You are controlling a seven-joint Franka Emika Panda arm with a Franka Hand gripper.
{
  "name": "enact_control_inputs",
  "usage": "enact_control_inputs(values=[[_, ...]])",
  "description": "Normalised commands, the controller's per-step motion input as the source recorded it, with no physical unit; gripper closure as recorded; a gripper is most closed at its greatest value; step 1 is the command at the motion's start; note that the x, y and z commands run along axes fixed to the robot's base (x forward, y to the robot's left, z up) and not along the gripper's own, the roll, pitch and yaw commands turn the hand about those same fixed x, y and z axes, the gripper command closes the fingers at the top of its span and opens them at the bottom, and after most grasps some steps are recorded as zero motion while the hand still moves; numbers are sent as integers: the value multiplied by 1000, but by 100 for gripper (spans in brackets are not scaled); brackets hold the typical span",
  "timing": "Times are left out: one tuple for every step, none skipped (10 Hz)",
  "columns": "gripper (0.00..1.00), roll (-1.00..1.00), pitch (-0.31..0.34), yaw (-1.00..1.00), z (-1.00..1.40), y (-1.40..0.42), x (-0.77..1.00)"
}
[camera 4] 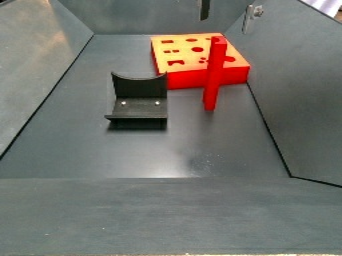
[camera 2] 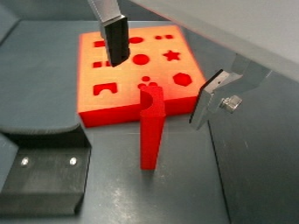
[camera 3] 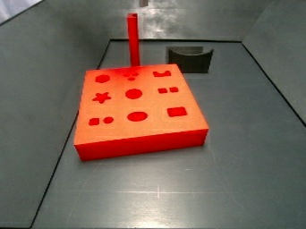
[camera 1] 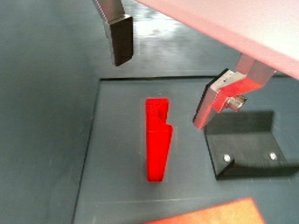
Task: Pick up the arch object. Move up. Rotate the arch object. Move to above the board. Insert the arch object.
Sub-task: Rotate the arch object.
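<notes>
My gripper (camera 1: 162, 92) is open and empty, high above the floor; it also shows in a wrist view (camera 2: 158, 93) and at the top edge of a side view (camera 4: 227, 15). Its fingers (camera 1: 119, 39) (camera 2: 114, 39) are wide apart with nothing between them. The board (camera 2: 122, 96) is a thick red-orange slab with shaped recesses, below and beyond the gripper; it shows in both side views (camera 3: 143, 125) (camera 4: 181, 45). The arch object is visible in every view.
The thin red upright arch object stands by the board's edge, below the gripper. The dark fixture (camera 4: 138, 100) (camera 3: 191, 58) (camera 2: 47, 171) (camera 1: 251, 149) stands on the grey floor beside the board. Sloping grey walls enclose the floor.
</notes>
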Motion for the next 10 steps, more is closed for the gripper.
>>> enact_control_inputs(values=[[0, -8, 13, -1000, -27, 22, 32], [0, -9, 15, -1000, -26, 22, 32], [0, -10, 16, -1000, -26, 22, 32], [0, -12, 18, -1000, -26, 21, 32], [0, -14, 21, -1000, -26, 21, 32], [0, -16, 25, -1000, -25, 21, 32], [0, -18, 27, -1000, -25, 21, 33], [0, -25, 38, -985, -24, 21, 33], [0, -25, 38, -832, -24, 22, 33], [0, -25, 37, -507, -22, 21, 33]])
